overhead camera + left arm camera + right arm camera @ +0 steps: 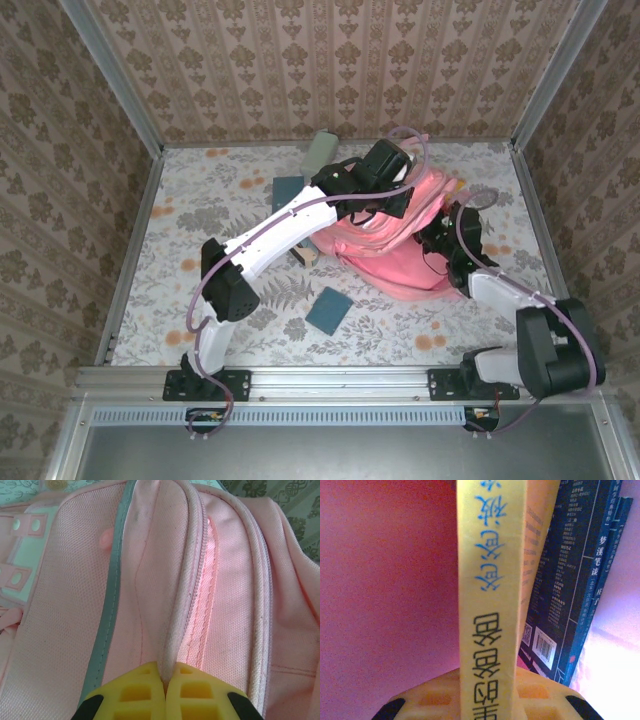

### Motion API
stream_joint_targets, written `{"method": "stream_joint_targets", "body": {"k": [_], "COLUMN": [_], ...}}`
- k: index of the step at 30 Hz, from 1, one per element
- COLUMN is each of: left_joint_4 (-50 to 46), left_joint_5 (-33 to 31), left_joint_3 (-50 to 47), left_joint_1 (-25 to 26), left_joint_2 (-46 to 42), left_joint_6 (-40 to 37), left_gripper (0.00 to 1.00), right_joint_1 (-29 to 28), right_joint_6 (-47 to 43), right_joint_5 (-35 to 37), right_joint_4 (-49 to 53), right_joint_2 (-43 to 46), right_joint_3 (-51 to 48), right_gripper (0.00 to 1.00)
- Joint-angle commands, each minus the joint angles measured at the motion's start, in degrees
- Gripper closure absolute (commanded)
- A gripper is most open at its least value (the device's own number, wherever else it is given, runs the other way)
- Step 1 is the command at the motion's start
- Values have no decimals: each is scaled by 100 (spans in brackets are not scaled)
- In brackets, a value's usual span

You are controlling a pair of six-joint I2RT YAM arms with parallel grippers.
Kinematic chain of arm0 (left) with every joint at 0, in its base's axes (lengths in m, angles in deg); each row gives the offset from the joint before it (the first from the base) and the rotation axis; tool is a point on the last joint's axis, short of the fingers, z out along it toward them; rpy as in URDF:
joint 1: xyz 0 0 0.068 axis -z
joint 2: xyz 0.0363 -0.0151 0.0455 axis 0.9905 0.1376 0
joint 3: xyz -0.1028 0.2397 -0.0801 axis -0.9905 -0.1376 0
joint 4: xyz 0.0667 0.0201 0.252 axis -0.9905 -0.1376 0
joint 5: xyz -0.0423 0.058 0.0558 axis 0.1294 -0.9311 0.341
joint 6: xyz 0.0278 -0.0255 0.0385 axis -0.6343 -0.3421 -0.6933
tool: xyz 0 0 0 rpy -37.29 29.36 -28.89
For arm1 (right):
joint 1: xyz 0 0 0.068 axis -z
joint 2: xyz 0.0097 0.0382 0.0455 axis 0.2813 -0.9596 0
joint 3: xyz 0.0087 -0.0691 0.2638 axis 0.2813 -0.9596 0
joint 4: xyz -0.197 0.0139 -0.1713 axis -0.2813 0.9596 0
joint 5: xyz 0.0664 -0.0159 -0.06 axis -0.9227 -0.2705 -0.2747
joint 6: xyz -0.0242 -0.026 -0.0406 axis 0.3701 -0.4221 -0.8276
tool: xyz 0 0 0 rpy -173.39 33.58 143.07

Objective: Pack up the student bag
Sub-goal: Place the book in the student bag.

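Floral-patterned bench (200, 330) carries the large soft pink fabric student bag (392, 266) just right of its centre, where the left hand (165, 681) pinches the piped rim (176, 605) tight and the right hand (487, 692) clamps a thin yellow book (490, 580) inside beside dark blue books (570, 580); should the rim slip free, the mouth could sag and snag the book.

Walls around you: beige damask wallpaper (330, 60) on three sides | frame: aluminium corner posts (112, 75), metal rail (340, 385) along your near edge | table (400, 320): pale floral cloth, orange blooms, grey ferns | light: even, soft shadows
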Motion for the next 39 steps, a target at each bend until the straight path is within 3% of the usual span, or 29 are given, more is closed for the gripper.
{"method": "stream_joint_targets", "body": {"k": [1, 6, 8, 10, 12, 16, 21, 24, 29, 35, 39], "left_joint_4": [676, 640, 645, 638, 647, 632, 627, 644, 525, 521, 461], "left_joint_5": [236, 236, 244, 254, 280, 289, 336, 428, 612, 871, 849], "left_joint_3": [286, 278, 275, 262, 262, 256, 246, 261, 388, 413, 414], "left_joint_1": [34, 38, 41, 29, 26, 9, -17, -21, -26, -15, -22], "left_joint_2": [-362, -391, -389, -371, -353, -340, -323, -292, -184, -135, -128], "left_joint_6": [109, 86, 75, 85, 83, 72, 47, 59, 4, -51, -49], "left_gripper": [100, 100, 100, 100, 100, 100, 100, 100, 100, 100, 100], "right_joint_1": [-27, -80, -84, -84, -84, -83, -80, -84, -124, -146, -180], "right_joint_6": [30, -560, -764, -929, -1142, -1454, -1936, -1850, -1663, -1270, -1486], "right_joint_5": [-106, 31, 69, 64, -19, 51, 146, 18, -339, -495, -645], "right_joint_4": [-955, 154, 633, 1126, 1376, 1852, 2568, 2360, 1871, 1435, 2001], "right_joint_2": [-265, -320, -320, -529, -599, -519, -507, -683, -1225, -1607, -1732], "right_joint_3": [414, 471, 472, 531, 572, 614, 831, 817, 1088, 1445, 1800], "right_gripper": [100, 98, 89, 70, 60, 61, 75, 84, 90, 88, 65]}}
